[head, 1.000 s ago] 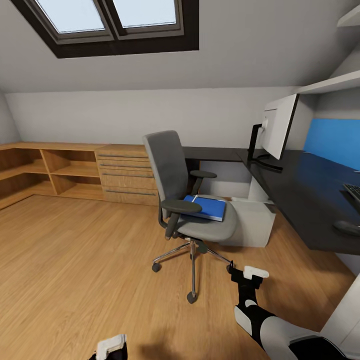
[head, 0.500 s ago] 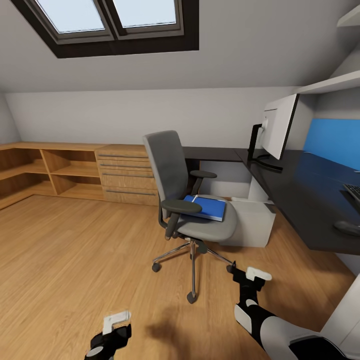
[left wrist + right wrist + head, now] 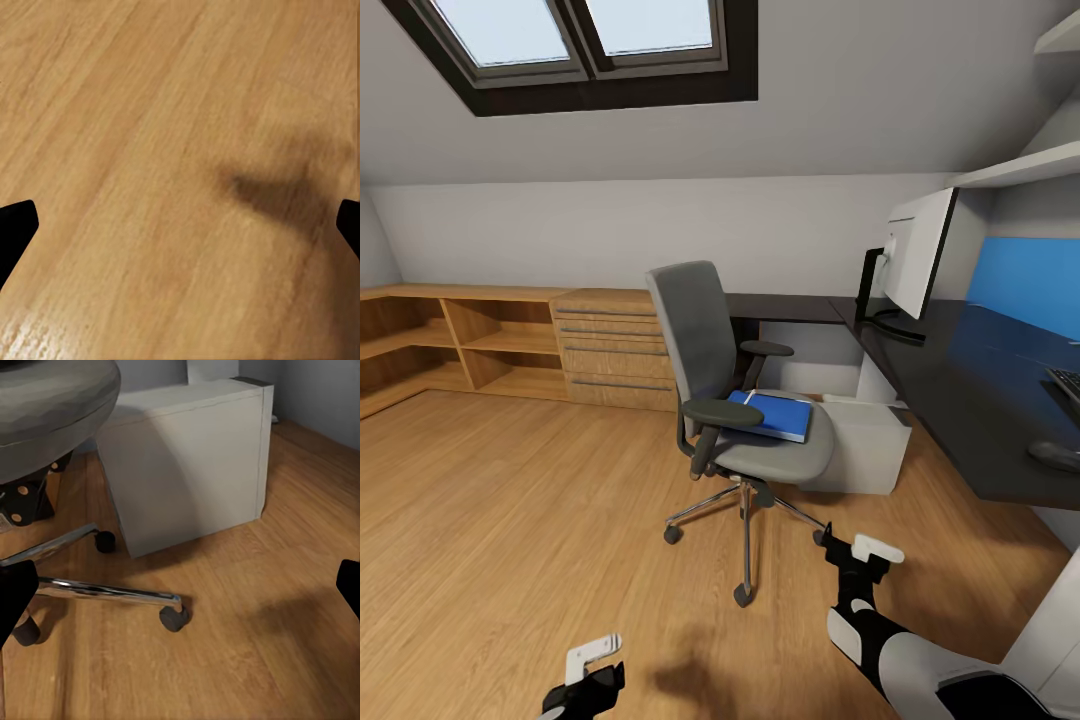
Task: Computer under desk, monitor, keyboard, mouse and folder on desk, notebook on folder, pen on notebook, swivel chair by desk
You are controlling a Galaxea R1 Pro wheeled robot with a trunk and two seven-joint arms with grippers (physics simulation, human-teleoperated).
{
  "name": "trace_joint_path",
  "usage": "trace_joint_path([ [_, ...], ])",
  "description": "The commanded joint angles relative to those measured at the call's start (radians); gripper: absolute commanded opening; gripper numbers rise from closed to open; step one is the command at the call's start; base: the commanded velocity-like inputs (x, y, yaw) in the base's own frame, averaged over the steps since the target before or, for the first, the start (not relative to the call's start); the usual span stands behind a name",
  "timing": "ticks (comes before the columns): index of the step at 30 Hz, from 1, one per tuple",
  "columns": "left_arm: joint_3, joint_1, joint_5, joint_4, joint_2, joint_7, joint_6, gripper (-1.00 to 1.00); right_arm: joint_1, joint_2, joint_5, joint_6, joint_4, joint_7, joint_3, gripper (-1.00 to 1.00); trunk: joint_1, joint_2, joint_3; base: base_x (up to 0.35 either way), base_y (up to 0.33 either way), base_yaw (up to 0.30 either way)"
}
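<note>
the robot looks set to fetch the folder [image 3: 772, 414], a flat bright blue one lying on the swivel chair [image 3: 735, 400] seat, beside the desk [image 3: 970, 390]. next an arm must reach up to it. the left gripper [image 3: 180, 225] and right gripper [image 3: 180, 585] both hang low, fingers wide apart, holding nothing.

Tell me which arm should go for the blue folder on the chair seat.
Probably the right. The right gripper hangs open, nearer the swivel chair and the folder; the left gripper sits lower, farther away over bare floor.
</note>
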Motion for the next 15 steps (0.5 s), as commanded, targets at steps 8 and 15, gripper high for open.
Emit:
trace_joint_path([
  [8,-0.004,0.0,0.008,0.0,0.0,0.006,-0.008,1.0,-0.001,-0.002,-0.005,-0.002,0.0,-0.003,0.008,1.0,0.0,0.0,-0.001,0.0,0.0,0.0],
  [15,-0.005,0.0,0.008,0.0,0.0,0.007,-0.009,1.0,-0.001,-0.016,-0.005,0.004,-0.001,0.013,0.008,1.0,0.0,0.0,-0.001,0.0,0.0,0.0],
])
